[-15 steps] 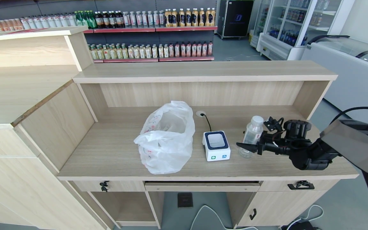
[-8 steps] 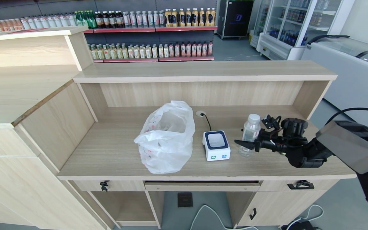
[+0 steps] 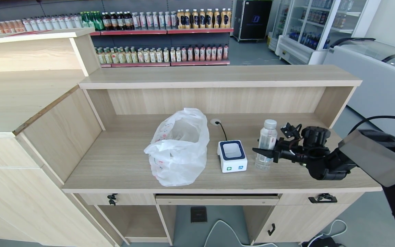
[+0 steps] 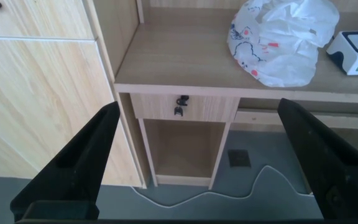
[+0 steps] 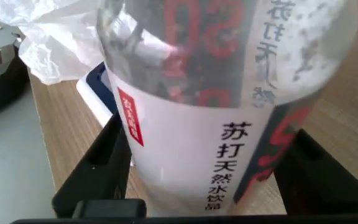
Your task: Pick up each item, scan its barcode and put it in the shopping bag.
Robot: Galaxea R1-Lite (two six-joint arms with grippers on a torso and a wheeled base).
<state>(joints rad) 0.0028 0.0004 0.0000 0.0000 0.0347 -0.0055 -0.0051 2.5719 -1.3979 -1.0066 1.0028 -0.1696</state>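
A clear water bottle [image 3: 266,144] with a white cap and red-lettered label stands upright on the wooden counter [image 3: 122,164], just right of the white barcode scanner [image 3: 232,156]. My right gripper [image 3: 262,153] is shut on the bottle's lower half; in the right wrist view the bottle [image 5: 229,93] sits pressed between both black fingers [image 5: 98,168]. A white plastic shopping bag [image 3: 178,147] slumps with its mouth open left of the scanner. My left gripper [image 4: 197,155] hangs open with nothing in it, raised in front of the counter's left end, with the bag [image 4: 281,40] beyond it.
The scanner's black cable [image 3: 222,130] runs back to a grommet in the counter. A raised ledge [image 3: 218,77] walls the back and a side panel [image 3: 63,133] the left. Drawers with keys [image 3: 111,199] sit under the front edge.
My right gripper has closed on the bottle. The bag and scanner have stayed put.
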